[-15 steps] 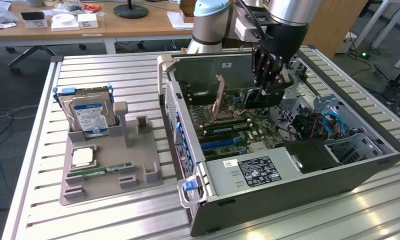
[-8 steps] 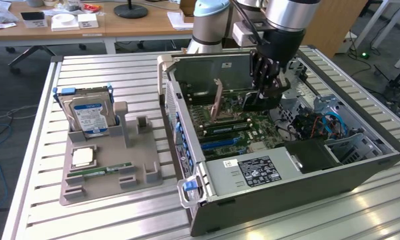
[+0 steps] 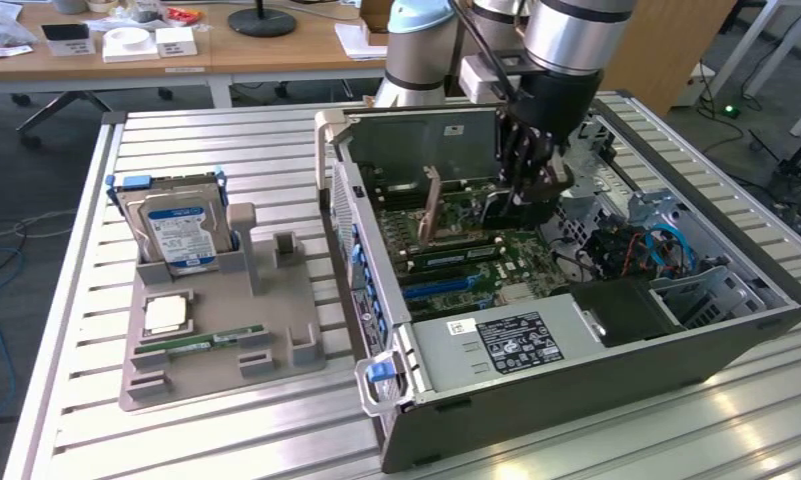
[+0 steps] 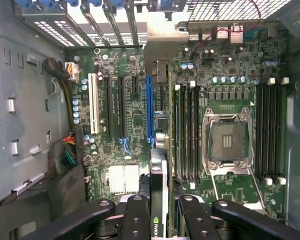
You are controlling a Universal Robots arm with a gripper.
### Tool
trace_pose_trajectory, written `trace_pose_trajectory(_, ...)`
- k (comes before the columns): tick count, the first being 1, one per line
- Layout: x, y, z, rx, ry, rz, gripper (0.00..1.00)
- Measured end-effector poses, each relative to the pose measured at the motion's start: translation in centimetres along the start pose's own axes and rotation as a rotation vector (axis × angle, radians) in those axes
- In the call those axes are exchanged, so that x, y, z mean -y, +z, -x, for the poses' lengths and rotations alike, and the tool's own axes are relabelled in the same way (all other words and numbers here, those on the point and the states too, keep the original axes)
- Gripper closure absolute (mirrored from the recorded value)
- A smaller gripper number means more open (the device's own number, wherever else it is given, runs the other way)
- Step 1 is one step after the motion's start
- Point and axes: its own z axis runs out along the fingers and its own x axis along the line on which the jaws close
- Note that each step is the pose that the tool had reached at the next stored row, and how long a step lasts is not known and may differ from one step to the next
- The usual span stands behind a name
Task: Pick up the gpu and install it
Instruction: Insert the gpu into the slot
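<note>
Aluminium slats across the whole table (image 3: 67, 330). Toward the exterior view's left, lying flat on those slats, a grey fixture tray (image 3: 153, 385) with three parts on it: a silver hard drive (image 3: 183, 238) with a blue-white label, upright in the far holder; a square silvery processor chip (image 3: 167, 315), flat, nearer the camera; a narrow green memory stick (image 3: 216, 343), flat, just beside the chip. Just to the right of the tray, an open dark computer case (image 3: 574, 400) on its side, with a blue latch (image 3: 377, 373) at the near corner and a labelled power supply (image 3: 507, 345) beside it. Inside, facing up, a green motherboard (image 3: 440, 275). Over the board, the gpu (image 4: 159, 180): dark, thin, clamped edge-on between the black fingers (image 4: 135, 220) of the gripper (image 3: 523, 205), with the silvery end bracket (image 4: 162, 42) toward the slotted rear wall of the case. Jaws drawn narrow onto the card, one on each face. In the wrist view, runs alongside the long blue slot (image 4: 150, 110), between that slot and the bank of black memory slots next to the bare processor socket (image 4: 229, 142); hard to tell whether seated in a slot, touching the board or hanging just above. Rising out of the case above the gripper, the silver arm (image 3: 567, 35). Farther toward the exterior view's right, in the far end of the case, blue cables (image 3: 660, 250) and a grey metal drive cage (image 3: 707, 295).
</note>
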Motion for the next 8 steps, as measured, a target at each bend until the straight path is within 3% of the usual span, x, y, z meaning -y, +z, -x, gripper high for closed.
trace_pose_trajectory(8,-0.23,0.44,-0.02,0.0000,0.000,0.0000,0.73)
